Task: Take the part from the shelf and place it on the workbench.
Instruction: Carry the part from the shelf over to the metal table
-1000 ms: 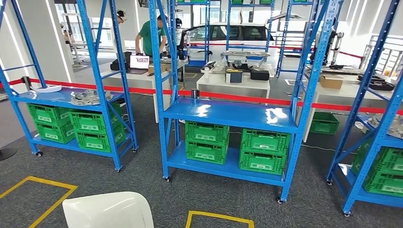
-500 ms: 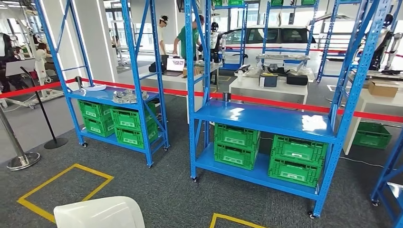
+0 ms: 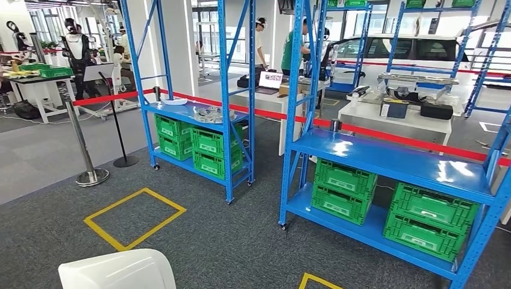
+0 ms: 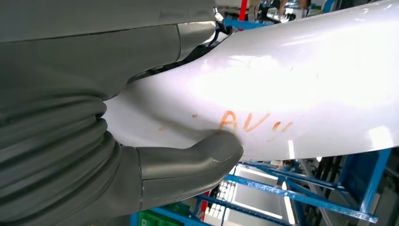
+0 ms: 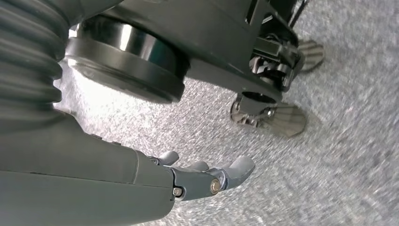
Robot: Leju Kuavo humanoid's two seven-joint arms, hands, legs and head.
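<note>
1. White and glossy, the part [image 3: 117,271] sat at the bottom left of the head view, already off its shelf and carried low in front of the robot; in the left wrist view the same curved white panel [image 4: 291,80] bore orange handwritten marks.
2. The left hand [image 4: 155,155] held the part: its thick grey thumb [image 4: 207,153] pressed flat against the panel's face just under the orange marks, and the panel's other side was hidden, so the other fingers could not be made out.
3. Judged from that, the pick was done. What was left was to reach a workbench and set the part down.
4. Going left to right in the head view: a stanchion post [image 3: 81,144] with red barrier tape, a yellow floor square [image 3: 134,218], a blue rack [image 3: 199,114] with a metal part [image 3: 212,113] on its middle shelf near the right edge and green crates [image 3: 208,144] below, then a second blue rack [image 3: 385,162] with green crates on its lowest shelf.
5. White tables [image 3: 395,114] stood beyond the red tape; which of them, if any, was the workbench could not be told.
6. The right hand [image 5: 207,176] hung over grey carpet with its fingers gently curled and apart, holding nothing.
7. Hard to make out: the part's full outline, cut off by the lower edge of the head view, and the people at the far table, too small for detail.
</note>
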